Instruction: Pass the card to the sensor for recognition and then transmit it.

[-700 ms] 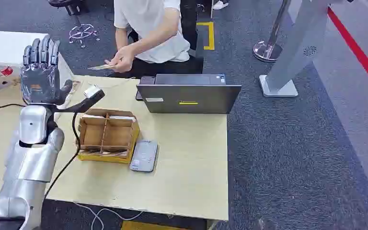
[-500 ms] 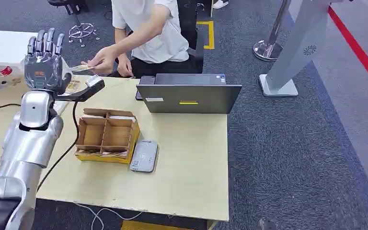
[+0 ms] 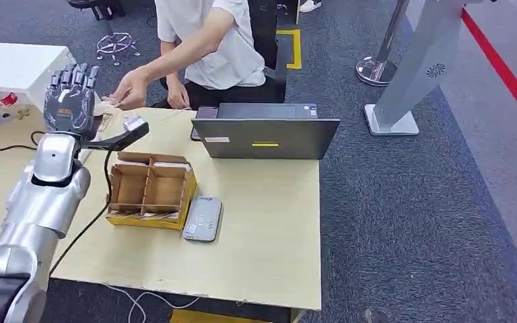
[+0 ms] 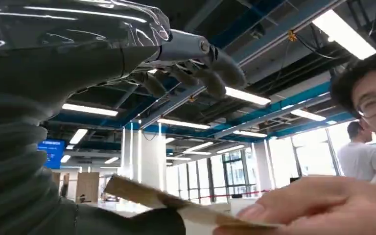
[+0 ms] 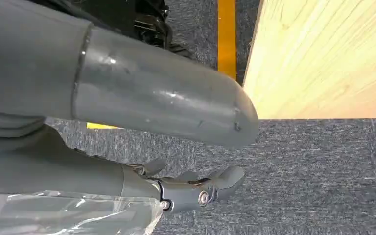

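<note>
On the near part of the light wooden table [image 3: 269,229], a grey card reader [image 3: 202,219] lies flat just beside the right side of an open cardboard box [image 3: 151,190] with dividers. A black cable [image 3: 87,229] runs from the near table edge up past the box's left side to the black camera mount on the robot's left wrist.

The robot's silver left arm [image 3: 37,215] comes up along the left side of the table. The left robot hand [image 3: 72,104] is raised over the far left corner of the table, fingers extended upward and slightly apart, holding nothing. In the left wrist view the fingers [image 4: 196,68] curve loosely above with open space beneath them, and the card [image 4: 176,205] lies below them, pinched in the person's fingers [image 4: 323,208] and not touching the robot hand's fingers.

Beyond the camera mount, the person's hand [image 3: 129,89] reaches in from the far side, holding the card close beside the left robot hand. An open dark laptop [image 3: 264,131] sits at the far edge of the table, its back toward the robot.

The right robot hand [image 5: 196,188] hangs beside the table edge above grey carpet [image 5: 323,176], fingers loosely curled and holding nothing.

The person in a white shirt [image 3: 219,40] is seated behind the table.
</note>
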Tool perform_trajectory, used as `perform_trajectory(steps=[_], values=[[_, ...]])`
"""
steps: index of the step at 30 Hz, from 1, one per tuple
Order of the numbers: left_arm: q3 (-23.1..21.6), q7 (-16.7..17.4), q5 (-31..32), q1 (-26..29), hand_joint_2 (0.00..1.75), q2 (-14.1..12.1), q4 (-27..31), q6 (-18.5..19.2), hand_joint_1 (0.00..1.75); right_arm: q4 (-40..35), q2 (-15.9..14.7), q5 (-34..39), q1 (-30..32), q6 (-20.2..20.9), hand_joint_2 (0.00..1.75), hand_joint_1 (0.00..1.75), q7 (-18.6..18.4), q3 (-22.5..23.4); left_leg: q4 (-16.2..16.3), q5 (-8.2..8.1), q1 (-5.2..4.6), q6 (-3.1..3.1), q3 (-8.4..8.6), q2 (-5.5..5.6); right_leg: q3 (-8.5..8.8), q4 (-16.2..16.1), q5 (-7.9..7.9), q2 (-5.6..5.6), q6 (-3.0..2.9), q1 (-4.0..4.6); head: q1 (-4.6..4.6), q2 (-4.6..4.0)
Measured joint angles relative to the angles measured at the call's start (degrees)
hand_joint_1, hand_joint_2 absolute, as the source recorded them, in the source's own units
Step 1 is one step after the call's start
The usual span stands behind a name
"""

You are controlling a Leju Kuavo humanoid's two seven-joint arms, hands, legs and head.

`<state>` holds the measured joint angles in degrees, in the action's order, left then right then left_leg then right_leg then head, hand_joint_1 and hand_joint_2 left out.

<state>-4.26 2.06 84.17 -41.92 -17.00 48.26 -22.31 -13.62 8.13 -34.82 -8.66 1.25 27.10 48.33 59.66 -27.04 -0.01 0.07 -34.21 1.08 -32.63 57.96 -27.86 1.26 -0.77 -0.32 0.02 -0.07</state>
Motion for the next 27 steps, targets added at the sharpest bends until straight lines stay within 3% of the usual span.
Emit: perform_trajectory(steps=[17, 21, 27], values=[[-2.3, -1.79, -1.49, 2.23, 1.75, 1.6, 1.11, -1.42, 1.75, 0.04, -0.13, -0.19, 0.03, -0.85, 0.0, 0.0, 0.11, -0.02, 0.01, 0.0, -0.01, 0.0, -0.01, -0.01, -0.01, -0.01, 0.0, 0.0, 0.0, -0.01, -0.02, 0.0], [-3.08, -3.43, -3.22, 4.9, 1.75, 2.97, 4.44, -2.67, 1.75, 0.07, -0.13, -0.37, 0.12, -1.1, 0.0, 0.0, 0.11, -0.02, 0.01, 0.0, -0.02, 0.0, 0.0, -0.01, -0.01, -0.01, 0.0, 0.01, 0.01, -0.01, -0.02, 0.0], [-6.54, -4.7, -2.64, 12.08, 1.75, 6.96, 14.43, -3.39, 1.75, 0.13, -0.13, -0.09, 0.57, -1.55, 0.0, 0.0, 0.66, 0.02, 0.02, -0.05, -0.08, 0.07, -0.01, 0.0, 0.0, -0.07, -0.01, -0.01, 0.03, -0.05, 0.02, 0.0]])
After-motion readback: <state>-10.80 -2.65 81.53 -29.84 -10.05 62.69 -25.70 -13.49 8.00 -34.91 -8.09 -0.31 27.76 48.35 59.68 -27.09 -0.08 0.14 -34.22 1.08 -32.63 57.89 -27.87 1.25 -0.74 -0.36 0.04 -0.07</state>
